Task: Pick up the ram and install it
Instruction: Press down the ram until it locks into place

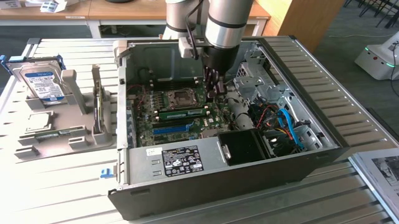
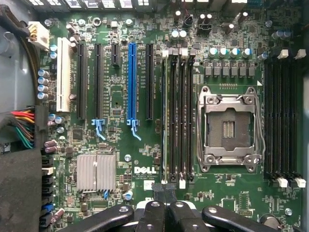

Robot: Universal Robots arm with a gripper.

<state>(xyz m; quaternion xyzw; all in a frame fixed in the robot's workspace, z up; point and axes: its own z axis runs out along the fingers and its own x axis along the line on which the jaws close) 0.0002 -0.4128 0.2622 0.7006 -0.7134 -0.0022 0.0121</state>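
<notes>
Exterior view | slatted table [image 1: 349, 116] | end effector [image 1: 215, 91] closed, empty, over motherboard [image 1: 181, 119]

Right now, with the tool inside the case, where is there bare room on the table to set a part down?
Bare slats lie in front of the grey fixture, toward the exterior view's lower left, and along the table on the case's far right side. It is crowded around the hard drive on the fixture, and inside the case where the tool hangs over the motherboard.
</notes>
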